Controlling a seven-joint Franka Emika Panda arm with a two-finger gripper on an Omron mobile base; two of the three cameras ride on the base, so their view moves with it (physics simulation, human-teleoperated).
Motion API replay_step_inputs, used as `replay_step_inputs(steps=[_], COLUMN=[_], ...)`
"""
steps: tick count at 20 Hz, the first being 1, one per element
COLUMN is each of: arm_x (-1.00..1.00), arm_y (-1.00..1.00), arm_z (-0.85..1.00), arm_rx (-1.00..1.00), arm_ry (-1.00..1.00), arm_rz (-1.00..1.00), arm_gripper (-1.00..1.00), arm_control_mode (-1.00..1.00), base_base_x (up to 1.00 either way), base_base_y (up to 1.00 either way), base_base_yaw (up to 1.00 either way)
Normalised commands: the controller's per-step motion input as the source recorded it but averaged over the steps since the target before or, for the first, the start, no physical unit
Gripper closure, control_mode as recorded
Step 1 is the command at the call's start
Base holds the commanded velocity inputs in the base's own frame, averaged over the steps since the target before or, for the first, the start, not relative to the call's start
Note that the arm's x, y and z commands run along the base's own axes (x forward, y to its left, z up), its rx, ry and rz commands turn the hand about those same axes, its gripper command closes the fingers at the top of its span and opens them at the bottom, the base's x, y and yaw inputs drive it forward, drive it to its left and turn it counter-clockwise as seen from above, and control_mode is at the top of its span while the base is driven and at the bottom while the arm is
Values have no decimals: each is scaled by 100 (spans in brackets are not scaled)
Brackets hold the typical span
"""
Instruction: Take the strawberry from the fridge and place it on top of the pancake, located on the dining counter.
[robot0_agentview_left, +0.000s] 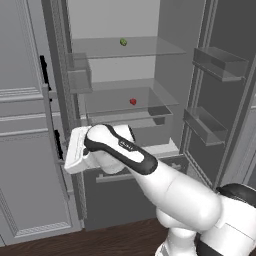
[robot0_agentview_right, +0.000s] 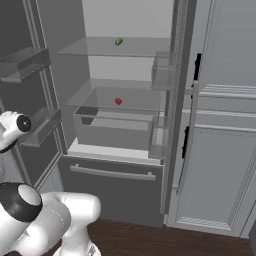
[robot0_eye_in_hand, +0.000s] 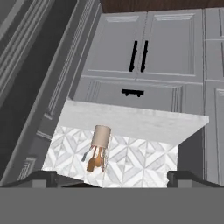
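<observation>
The fridge (robot0_agentview_left: 165, 75) stands open, the strawberry (robot0_agentview_left: 133, 101) alone on its middle glass shelf (robot0_agentview_right: 130, 102). The gripper (robot0_eye_in_hand: 113, 176), fingers spread and empty, points away, so it must swing toward the fruit.

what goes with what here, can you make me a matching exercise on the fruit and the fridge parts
Things:
1. strawberry
2. green fruit
3. bottom drawer
4. fridge doors

Descriptions:
A. swung wide open
B. on the upper glass shelf
C. shut, with a silver bar handle
D. on the lower glass shelf, above the clear bin

Pairs: 1-D, 2-B, 3-C, 4-A
</observation>
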Motion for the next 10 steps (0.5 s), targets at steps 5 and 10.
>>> replay_step_inputs(steps=[5, 10], arm_x=[-7, 17], arm_y=[-98, -100], arm_z=[49, 11], arm_rx=[8, -1], arm_ry=[4, 6], arm_rz=[0, 0], arm_gripper=[-100, -100], arm_control_mode=[-100, -100], base_base_x=[0, 0], base_base_y=[0, 0], base_base_yaw=[0, 0])
